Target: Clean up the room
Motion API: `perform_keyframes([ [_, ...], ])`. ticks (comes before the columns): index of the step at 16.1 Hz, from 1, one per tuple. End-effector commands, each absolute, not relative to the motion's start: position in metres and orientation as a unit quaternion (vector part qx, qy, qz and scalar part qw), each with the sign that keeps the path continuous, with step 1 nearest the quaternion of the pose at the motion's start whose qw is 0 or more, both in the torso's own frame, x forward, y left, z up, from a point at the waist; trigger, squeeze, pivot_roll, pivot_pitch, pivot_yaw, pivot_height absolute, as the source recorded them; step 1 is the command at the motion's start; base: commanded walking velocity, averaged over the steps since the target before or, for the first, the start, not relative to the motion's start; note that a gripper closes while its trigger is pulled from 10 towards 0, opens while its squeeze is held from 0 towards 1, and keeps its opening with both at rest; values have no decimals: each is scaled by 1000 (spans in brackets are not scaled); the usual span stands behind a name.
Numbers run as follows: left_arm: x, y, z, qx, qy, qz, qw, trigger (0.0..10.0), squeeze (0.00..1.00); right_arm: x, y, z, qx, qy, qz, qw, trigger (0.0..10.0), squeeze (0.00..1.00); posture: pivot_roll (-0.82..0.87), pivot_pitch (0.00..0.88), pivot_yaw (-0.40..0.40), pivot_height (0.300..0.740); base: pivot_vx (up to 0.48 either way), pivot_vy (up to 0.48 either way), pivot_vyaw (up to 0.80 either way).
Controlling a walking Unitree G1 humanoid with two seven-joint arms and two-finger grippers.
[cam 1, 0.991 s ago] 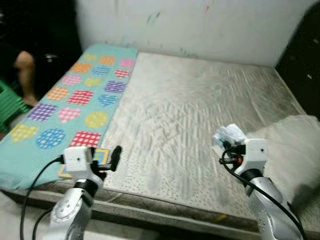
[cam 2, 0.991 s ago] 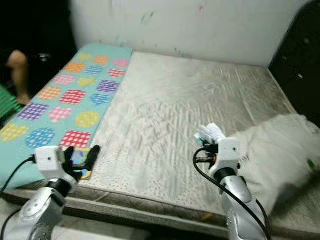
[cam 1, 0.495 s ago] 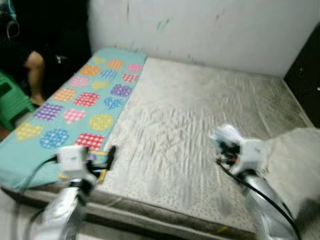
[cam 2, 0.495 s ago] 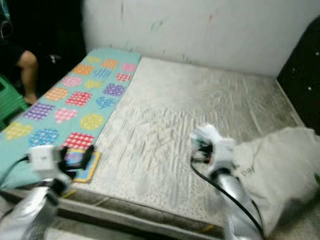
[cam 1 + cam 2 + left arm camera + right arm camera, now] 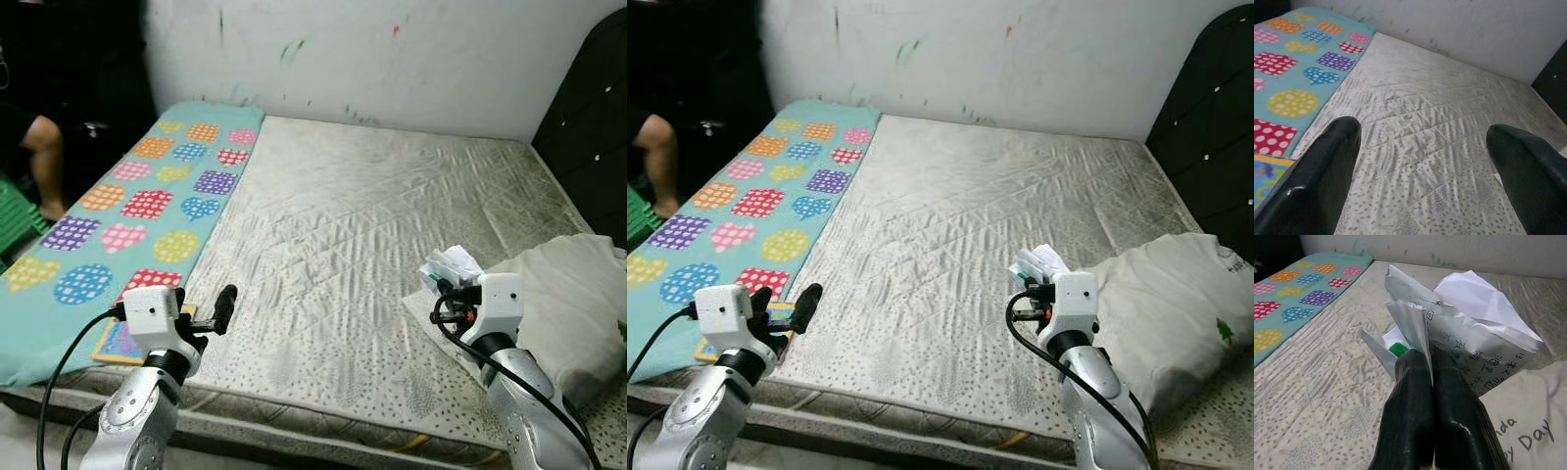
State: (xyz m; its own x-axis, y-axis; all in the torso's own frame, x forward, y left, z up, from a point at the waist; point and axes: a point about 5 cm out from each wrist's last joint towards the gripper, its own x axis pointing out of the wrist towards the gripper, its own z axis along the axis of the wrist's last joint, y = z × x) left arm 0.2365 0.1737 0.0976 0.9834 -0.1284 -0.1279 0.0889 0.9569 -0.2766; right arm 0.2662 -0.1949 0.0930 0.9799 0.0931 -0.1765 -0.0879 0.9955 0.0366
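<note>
Bare grey quilted mattress (image 5: 372,225) across most of the frame, running from the lower edge up to a white wall (image 5: 392,59) marked with small green and red paint smears. Teal mat (image 5: 127,211) with bright dotted hearts, circles and squares along the left side of the mattress. Small colourful book (image 5: 122,338) flat on the near end of that mat, lower left. Dark padded headboard (image 5: 593,127) at the right edge. Off-white pillow (image 5: 1176,304) with a small green tree print at lower right, lying on the mattress.

Right gripper (image 5: 1422,367) at lower right of centre, raised just above the mattress beside the pillow, 2 black fingers (image 5: 1410,406) clenched together on a crumpled paper (image 5: 1469,347). Paper white, printed with dark characters, a bit of green showing inside its folds; held in the air at the gripper's tip, just left of the pillow in the head views (image 5: 448,266).

Left gripper (image 5: 1422,132) at lower left, over the near mattress edge next to the mat, 2 fingers (image 5: 1322,166) spread wide apart with nothing between them.

A person's bent leg (image 5: 44,157) at the far left edge, in shadow, beside a green plastic stool (image 5: 15,220).
</note>
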Motion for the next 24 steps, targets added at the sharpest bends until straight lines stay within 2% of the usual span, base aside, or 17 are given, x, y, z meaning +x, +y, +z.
perform_keyframes([
  [1,237,174,97,-137,77,-54,986,10000,0,268,-194,97,13,80,49,995,10000,0,-48,18,-36,740,0,345,0],
  [12,237,173,97,-138,75,-55,986,10000,0,272,-193,97,6,81,58,995,10000,0,-45,13,-42,740,0,449,0],
  [20,236,171,100,-150,58,-66,985,10000,0,273,-192,97,0,82,66,994,10000,0,-47,11,-44,740,0,0,0],
  [24,235,171,100,-153,58,-66,984,10000,0,272,-192,96,1,84,65,994,10000,0,-49,21,-45,740,0,0,-600],
])
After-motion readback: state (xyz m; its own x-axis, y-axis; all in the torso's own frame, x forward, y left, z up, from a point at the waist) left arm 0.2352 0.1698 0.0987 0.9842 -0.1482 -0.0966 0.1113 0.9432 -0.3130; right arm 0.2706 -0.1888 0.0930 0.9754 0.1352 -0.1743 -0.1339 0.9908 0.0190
